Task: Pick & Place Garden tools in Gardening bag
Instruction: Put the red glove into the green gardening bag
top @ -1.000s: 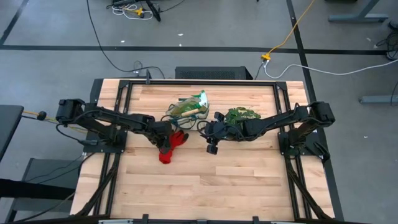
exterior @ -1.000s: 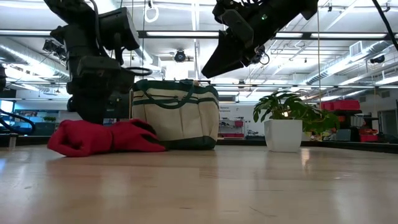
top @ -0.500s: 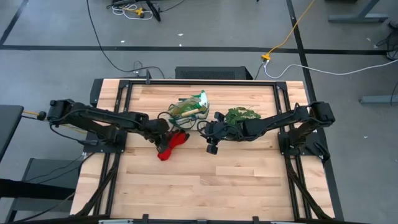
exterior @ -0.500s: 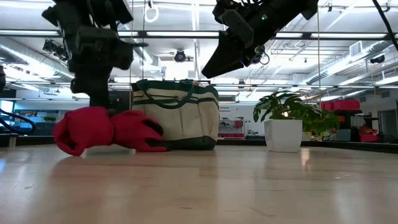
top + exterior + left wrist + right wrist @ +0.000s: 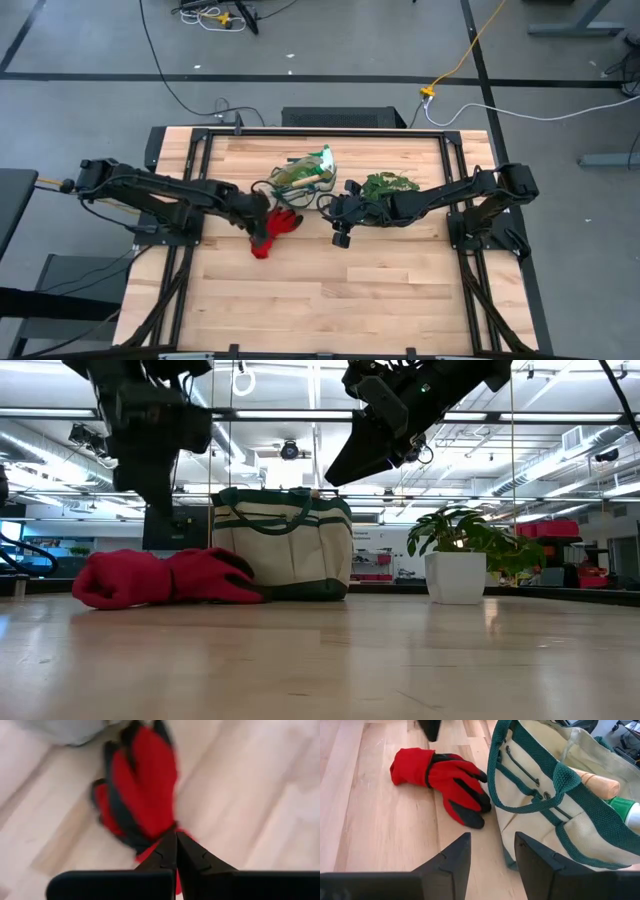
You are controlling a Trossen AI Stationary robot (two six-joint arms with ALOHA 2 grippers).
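both my grippers hang over the wooden table (image 5: 330, 300). largest of the task's things, the gardening bag (image 5: 283, 543) stands toward the table's far edge, a wooden handle (image 5: 599, 782) and a green spray bottle (image 5: 626, 811) poking from its mouth. just in front of it the red gloves (image 5: 275, 229) lie flat on the wood, fingertips touching the bag's base. my left gripper (image 5: 176, 851) is above the gloves' cuff end, fingers pressed together on nothing. my right gripper (image 5: 491, 860) hovers raised beside the bag, fingers spread apart and empty
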